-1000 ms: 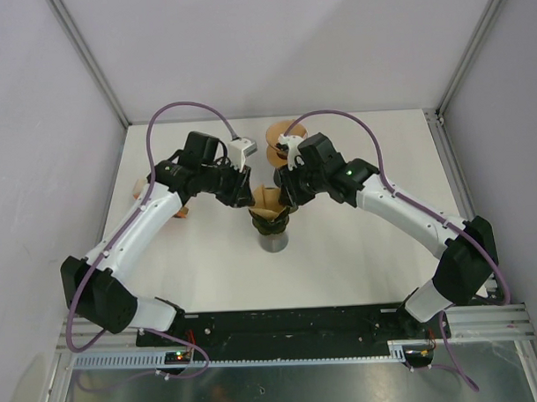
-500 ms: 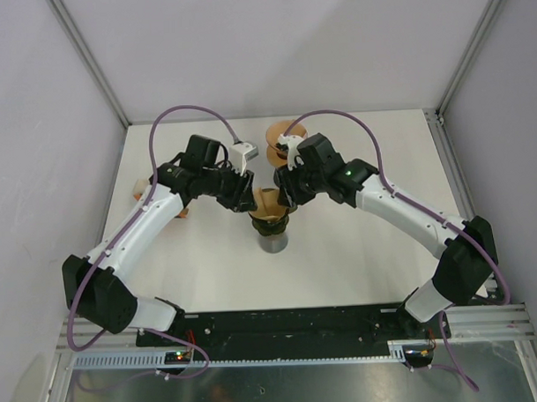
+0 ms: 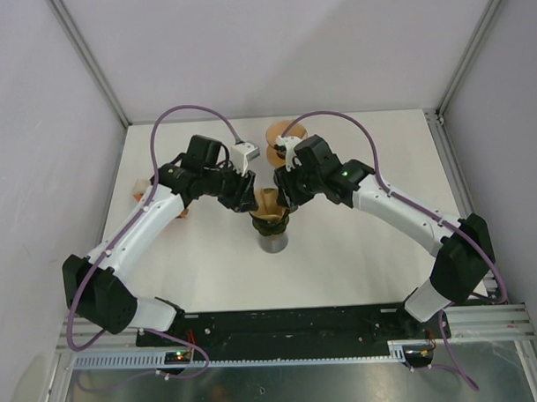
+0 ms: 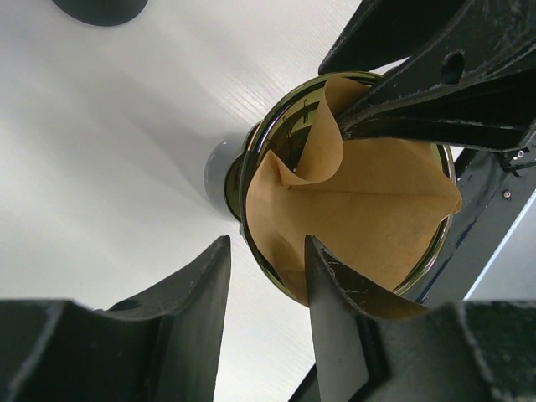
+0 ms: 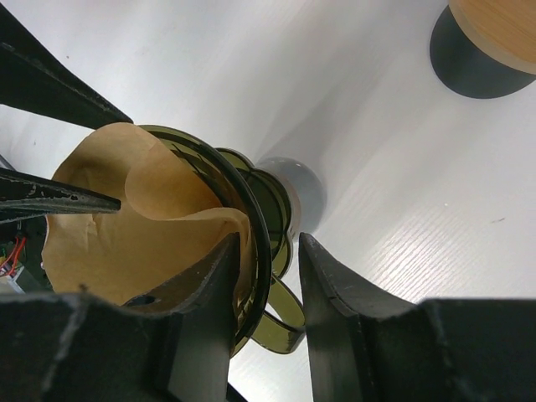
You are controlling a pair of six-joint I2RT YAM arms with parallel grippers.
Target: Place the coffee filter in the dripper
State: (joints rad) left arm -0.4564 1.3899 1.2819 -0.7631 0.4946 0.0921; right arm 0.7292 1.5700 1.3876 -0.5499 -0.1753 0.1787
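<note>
Filter (image 5: 126, 234), one, sits inside one dripper (image 5: 270, 205).

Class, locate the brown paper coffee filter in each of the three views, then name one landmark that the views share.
Top external: coffee filter at picture centre.
Left wrist: coffee filter centre-right, filling the glass ring.
Right wrist: coffee filter in the left half, low.
Shared landmark: the dripper rim around it, standing on the grey base.
</note>
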